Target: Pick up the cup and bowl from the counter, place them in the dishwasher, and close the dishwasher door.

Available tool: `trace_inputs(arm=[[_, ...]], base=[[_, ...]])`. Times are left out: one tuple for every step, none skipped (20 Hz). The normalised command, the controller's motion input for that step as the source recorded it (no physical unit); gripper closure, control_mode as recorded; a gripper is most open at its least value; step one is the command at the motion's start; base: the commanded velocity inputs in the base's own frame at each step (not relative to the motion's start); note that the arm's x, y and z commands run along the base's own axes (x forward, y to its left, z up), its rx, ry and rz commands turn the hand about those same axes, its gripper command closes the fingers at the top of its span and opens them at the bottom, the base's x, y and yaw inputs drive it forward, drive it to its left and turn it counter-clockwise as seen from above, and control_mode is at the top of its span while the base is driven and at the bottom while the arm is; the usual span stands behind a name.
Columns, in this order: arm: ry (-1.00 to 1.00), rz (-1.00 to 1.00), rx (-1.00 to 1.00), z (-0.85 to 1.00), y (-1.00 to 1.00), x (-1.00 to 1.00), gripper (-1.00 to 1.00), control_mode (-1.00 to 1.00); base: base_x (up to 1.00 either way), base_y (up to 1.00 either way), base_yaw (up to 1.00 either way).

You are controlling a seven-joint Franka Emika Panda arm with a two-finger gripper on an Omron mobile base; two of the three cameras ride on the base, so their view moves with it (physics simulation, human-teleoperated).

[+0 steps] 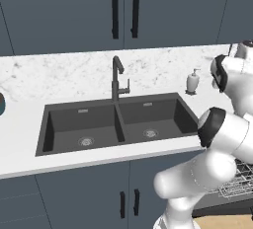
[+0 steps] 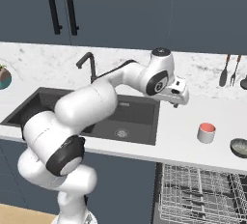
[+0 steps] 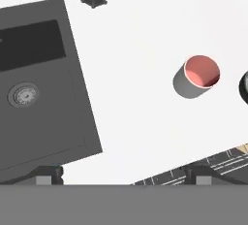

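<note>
White marble-look counter [image 2: 183, 126], smooth, with faint grey veining on its backsplash. Matt dark grey sink [image 1: 113, 124] — a dark metal faucet [image 1: 117, 77] rises behind it. Grey cup [image 2: 206, 133], matt outside, pinkish-red inside. Dull, dark bowl [image 2: 239, 147]. Silver-grey wire racks in the dishwasher [image 2: 200, 194] — thin metal. Slate-blue cabinets [image 1: 168, 11], flat matt finish.

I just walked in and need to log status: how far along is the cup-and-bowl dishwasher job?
Nothing is loaded yet. The dishwasher stands open with its racks pulled out. The cup and the bowl both sit on the counter. The gripper hovers above the counter between sink and cup, holding nothing. Left: grasp and load the cup, then the bowl, then shut the door.
</note>
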Motion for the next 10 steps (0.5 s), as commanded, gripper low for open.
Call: trace_inputs(arm=[[0.06, 0.14, 0.00, -0.24, -0.66, 0.24, -1.00, -1.00], [0.04, 0.11, 0.00, -0.26, -0.53, 0.04, -1.00, -1.00], [0.00, 0.08, 0.00, -0.31, -0.41, 0.00, -1.00, -1.00], [0.00, 0.07, 0.00, -0.37, -0.34, 0.00, -1.00, -1.00], [0.04, 0.05, 0.00, -0.47, -0.28, 0.00, -1.00, -1.00], [0.07, 0.03, 0.00, -0.47, -0.24, 0.00, -1.00, -1.00], [0.00, 0.01, 0.00, -0.34, -0.24, 0.00, -1.00, -1.00], [0.00, 0.00, 0.00, -0.29, -0.23, 0.00, -1.00, -1.00], [0.00, 0.01, 0.00, -0.24, -0.29, 0.00, -1.00, -1.00], [0.00, 0.01, 0.00, -0.19, -0.32, 0.04, -1.00, -1.00]], base=[[0.00, 0.00, 0.00], [0.00, 0.00, 0.00], [0.00, 0.00, 0.00], [0.00, 0.00, 0.00], [0.00, 0.00, 0.00], [0.00, 0.00, 0.00], [0.00, 0.00, 0.00], [0.00, 0.00, 0.00], [0.00, 0.00, 0.00], [0.00, 0.00, 0.00]])
